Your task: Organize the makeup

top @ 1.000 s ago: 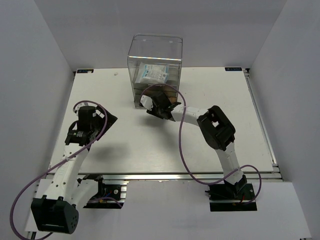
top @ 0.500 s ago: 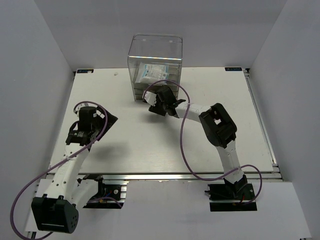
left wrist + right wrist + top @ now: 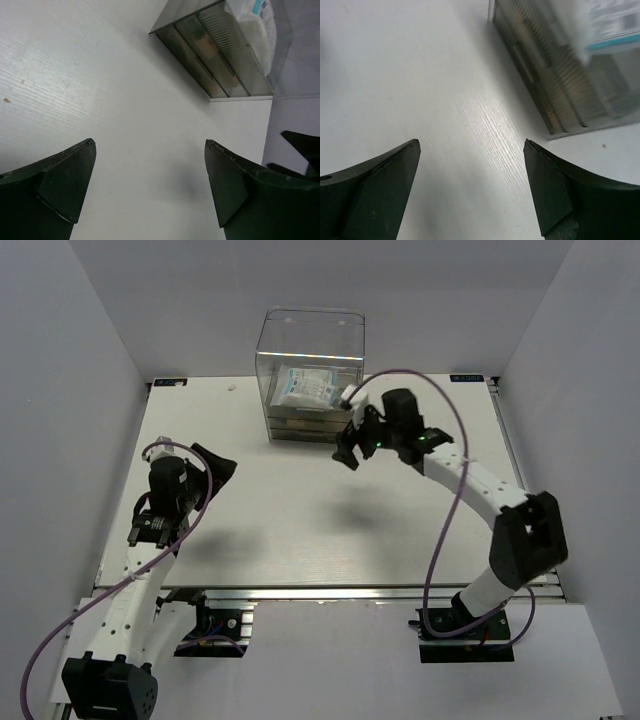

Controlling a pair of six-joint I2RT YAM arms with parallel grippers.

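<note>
The white-blue packet [image 3: 308, 388] lies inside the tall clear drawer box [image 3: 311, 350], on top of its drawers. It also shows in the left wrist view [image 3: 256, 24] and the right wrist view [image 3: 612, 22]. A tan flat item [image 3: 206, 46] shows through a ribbed drawer front; other makeup is hidden. My right gripper [image 3: 348, 451] is open and empty, just right of the box's front corner. In its own view [image 3: 471, 143] only bare table lies between the fingers. My left gripper [image 3: 217, 463] is open and empty over the left table, also seen in the left wrist view [image 3: 150, 144].
The white table [image 3: 300, 510] is walled in by grey panels on three sides. The drawer box stands at the back centre. The right arm's purple cable [image 3: 445, 500] loops over the right half. The right arm shows as a dark shape [image 3: 300, 147] at the edge of the left wrist view.
My right gripper has lifted well up from the table and moved slightly to the right, its arm stretching out. My left gripper has risen slightly.
</note>
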